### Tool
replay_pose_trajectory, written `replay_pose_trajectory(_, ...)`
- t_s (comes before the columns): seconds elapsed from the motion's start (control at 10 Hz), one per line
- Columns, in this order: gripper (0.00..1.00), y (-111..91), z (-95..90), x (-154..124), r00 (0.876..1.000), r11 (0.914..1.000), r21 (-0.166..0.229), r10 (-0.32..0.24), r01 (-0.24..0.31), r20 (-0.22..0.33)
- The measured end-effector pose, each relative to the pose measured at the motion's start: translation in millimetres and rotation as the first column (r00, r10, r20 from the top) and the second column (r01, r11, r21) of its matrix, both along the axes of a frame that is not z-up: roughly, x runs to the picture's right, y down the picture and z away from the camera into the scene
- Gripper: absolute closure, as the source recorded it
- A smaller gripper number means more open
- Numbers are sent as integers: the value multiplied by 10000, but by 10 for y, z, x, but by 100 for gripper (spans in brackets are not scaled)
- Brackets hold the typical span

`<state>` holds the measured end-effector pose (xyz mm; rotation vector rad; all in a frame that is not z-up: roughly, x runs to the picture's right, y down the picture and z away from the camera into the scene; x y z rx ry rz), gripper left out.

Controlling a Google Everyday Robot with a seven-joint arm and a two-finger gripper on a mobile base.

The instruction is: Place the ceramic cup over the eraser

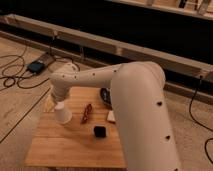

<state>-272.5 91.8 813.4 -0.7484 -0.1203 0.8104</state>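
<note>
The white ceramic cup (63,113) stands on the left part of the wooden table (65,147). The black eraser (100,131) lies on the table to the right of the cup and a little nearer, apart from it. My gripper (56,100) is at the end of the white arm, right above the cup's top and close to it or touching it. The wrist hides how it meets the cup.
A thin reddish-brown stick (87,113) lies between cup and eraser. A flat white block (111,116) and a dark bowl (105,95) sit partly behind my arm (140,110). Cables and a black box (36,66) lie on the floor at left.
</note>
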Motion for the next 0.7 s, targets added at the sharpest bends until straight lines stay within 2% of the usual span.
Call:
replay_pose_trajectory(0.4,20,95,-34,-29,9961,9957,-407,-845,834,-254)
replay_pose_trajectory(0.7,20,100,17,56,9918,9923,-540,-1144,1113,-576)
